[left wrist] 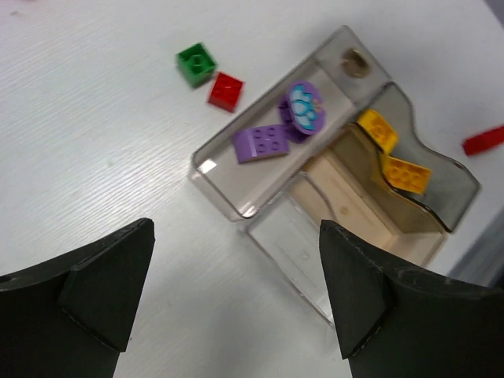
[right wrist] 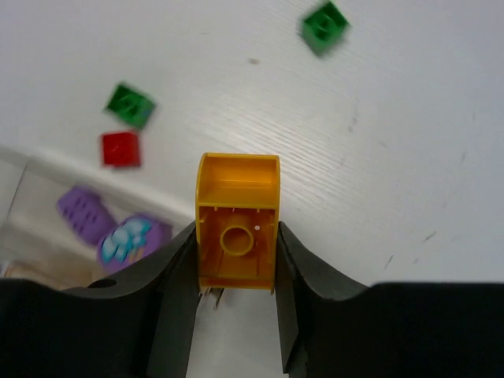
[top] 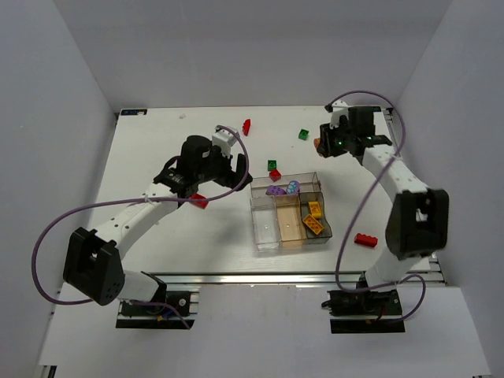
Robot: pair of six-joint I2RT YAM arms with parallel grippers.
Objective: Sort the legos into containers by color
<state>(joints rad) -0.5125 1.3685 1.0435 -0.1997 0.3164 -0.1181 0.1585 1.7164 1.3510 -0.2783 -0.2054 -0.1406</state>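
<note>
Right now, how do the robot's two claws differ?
The left gripper stands wide open and empty; the right gripper is closed on an orange brick. The left gripper hangs beside the tray, the right gripper farther back over bare table. Both are black.

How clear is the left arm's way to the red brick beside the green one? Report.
Probably yes. The left gripper is open and empty, and the red brick lies ahead on bare table, outside the tray. The green brick sits close beside it and might crowd one finger.
</note>
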